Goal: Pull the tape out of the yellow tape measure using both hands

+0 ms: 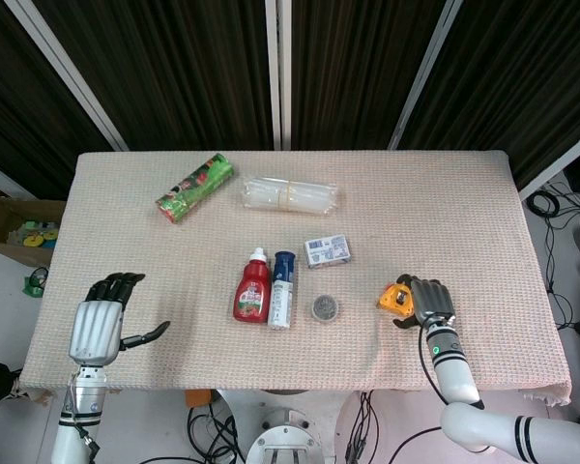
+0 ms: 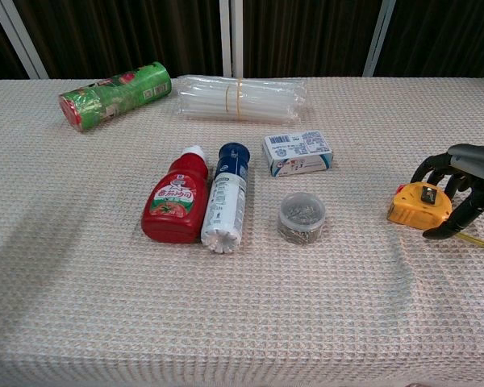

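light: bright, even, overhead | shadows: soft, faint on cloth | backdrop: dark | focus: sharp | glare: slight on plastic

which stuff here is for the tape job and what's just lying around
For the job: tape measure, right hand, left hand.

Lying about: ketchup bottle, blue and white bottle, clip tub, small box, green packet, clear tubes.

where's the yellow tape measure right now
The yellow tape measure lies flat on the table's right half, right of the round clear tub, with the right robot hand curled around it.
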Controlling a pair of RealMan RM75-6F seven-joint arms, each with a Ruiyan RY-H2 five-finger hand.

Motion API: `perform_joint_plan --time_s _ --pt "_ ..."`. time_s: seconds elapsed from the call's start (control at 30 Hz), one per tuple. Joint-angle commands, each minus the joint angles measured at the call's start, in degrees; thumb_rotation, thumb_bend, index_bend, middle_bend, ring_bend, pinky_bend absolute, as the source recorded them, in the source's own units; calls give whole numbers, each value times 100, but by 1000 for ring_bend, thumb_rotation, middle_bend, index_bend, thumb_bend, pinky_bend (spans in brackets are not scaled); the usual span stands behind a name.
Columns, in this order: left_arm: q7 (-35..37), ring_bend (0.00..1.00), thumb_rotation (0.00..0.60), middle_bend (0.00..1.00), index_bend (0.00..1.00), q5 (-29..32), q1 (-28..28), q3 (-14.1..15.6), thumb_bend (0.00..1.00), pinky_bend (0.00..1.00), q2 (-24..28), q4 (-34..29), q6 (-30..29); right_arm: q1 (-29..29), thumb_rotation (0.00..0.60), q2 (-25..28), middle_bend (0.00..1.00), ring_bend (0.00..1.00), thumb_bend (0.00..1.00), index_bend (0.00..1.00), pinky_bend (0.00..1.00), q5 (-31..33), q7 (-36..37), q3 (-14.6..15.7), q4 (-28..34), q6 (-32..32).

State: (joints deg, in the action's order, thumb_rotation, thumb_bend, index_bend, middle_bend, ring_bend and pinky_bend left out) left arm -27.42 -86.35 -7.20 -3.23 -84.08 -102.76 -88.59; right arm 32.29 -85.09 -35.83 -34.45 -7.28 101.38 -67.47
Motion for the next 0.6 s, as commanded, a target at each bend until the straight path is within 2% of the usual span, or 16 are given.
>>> perform_joint_plan --time_s 0.03,0.37,0.6 --pt "2 184 56 236 239 -3 0 -1 0 264 -6 6 3 20 600 10 344 330 87 309 270 61 -59 -3 28 -37" --pt "30 184 57 236 239 9 -3 -8 0 264 -33 54 34 130 600 -23 345 332 121 315 294 332 -205 -62 24 -47" --pt "44 184 60 236 239 2 9 -3 0 264 -27 57 30 109 600 -109 405 396 197 400 372 247 -220 -65 11 -301"
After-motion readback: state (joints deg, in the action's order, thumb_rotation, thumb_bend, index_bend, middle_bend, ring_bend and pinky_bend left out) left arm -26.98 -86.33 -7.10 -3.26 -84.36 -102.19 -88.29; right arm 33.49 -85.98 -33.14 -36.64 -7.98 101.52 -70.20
